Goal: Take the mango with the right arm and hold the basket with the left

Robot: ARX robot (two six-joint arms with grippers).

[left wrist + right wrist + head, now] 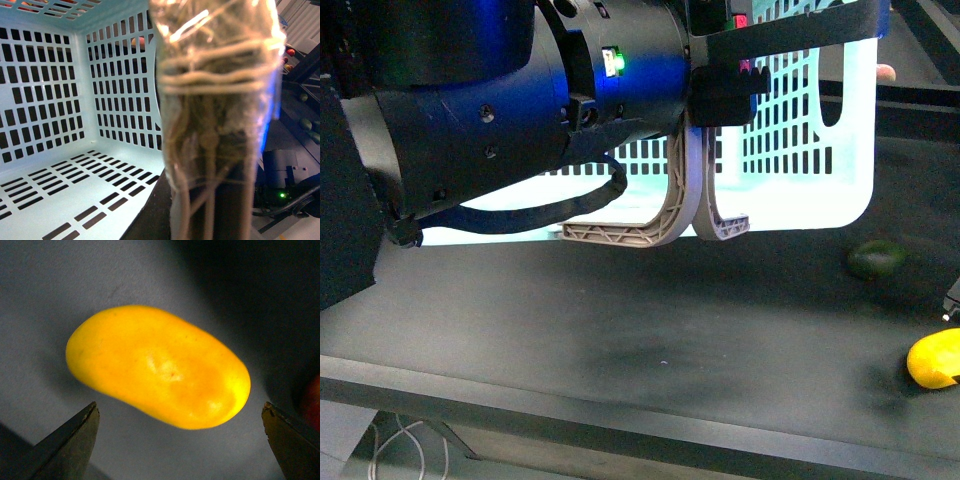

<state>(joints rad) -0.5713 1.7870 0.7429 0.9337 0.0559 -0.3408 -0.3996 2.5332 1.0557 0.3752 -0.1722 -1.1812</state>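
The yellow mango [935, 360] lies on the dark table at the front right edge of the front view. In the right wrist view the mango [157, 367] fills the middle, lying between and just beyond my right gripper [180, 440], whose two fingertips [75, 440] stand wide open and apart from it. The light blue basket [800, 160] stands at the back. My bulky left arm [520, 100] reaches to its grey-brown handles [685, 205]. My left gripper [720, 95] is shut on the basket. In the left wrist view a blurred handle [215, 125] blocks the middle, with the basket's slotted inside [60, 100] behind.
A dark green oval fruit [876, 260] lies on the table right of the basket, behind the mango. A small part of the right arm [952, 300] shows at the right edge. The table's front edge [620, 420] runs across the bottom. A red shape [312, 400] sits at the right wrist view's edge.
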